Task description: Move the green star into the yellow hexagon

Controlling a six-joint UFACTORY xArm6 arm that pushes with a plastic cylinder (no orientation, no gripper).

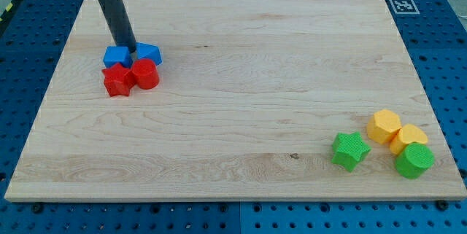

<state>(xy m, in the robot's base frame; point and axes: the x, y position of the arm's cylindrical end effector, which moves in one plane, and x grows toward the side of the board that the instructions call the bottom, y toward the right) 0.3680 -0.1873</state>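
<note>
The rod's tip (132, 49) sits up at the view's top left, wedged between two blue blocks (115, 56) (149, 53), with a red star (117, 79) and a red block (146, 74) just below; it is a bare rod, so nothing is held. The green star (349, 150) lies well apart, at the view's bottom right, just left of the yellow hexagon (384, 125). I'd bring the tip round to the star's lower left and nudge up-right (short pushes, to avoid the green block (414, 160)). Count: two blue, two red, two green, two yellow — the second yellow (409, 138) possibly a heart.
</note>
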